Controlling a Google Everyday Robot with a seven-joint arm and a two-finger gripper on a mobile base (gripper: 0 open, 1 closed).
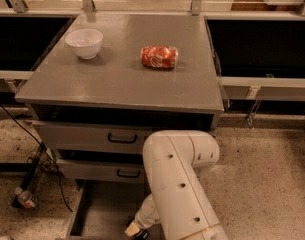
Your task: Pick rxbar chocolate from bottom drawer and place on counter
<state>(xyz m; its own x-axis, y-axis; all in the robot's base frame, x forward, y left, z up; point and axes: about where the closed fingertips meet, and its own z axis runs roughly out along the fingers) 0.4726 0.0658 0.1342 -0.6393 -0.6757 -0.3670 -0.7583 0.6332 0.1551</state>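
Note:
The bottom drawer (pixel 99 211) is pulled open below the cabinet, and a stretch of its flat grey floor shows. My white arm (pixel 179 184) bends down in front of the cabinet into that drawer. The gripper (pixel 137 232) is low inside the drawer at the bottom edge of the view, mostly cut off and partly covered by the arm. The rxbar chocolate is hidden from view. The counter (pixel 117 84) is the broad grey cabinet top above.
A white bowl (pixel 84 42) stands at the counter's back left and a red-orange soda can (pixel 159 57) lies near its middle. Two shallower drawers with black handles (pixel 122 138) sit above the open one. Cables and a small bottle (pixel 25 198) lie on the floor to the left.

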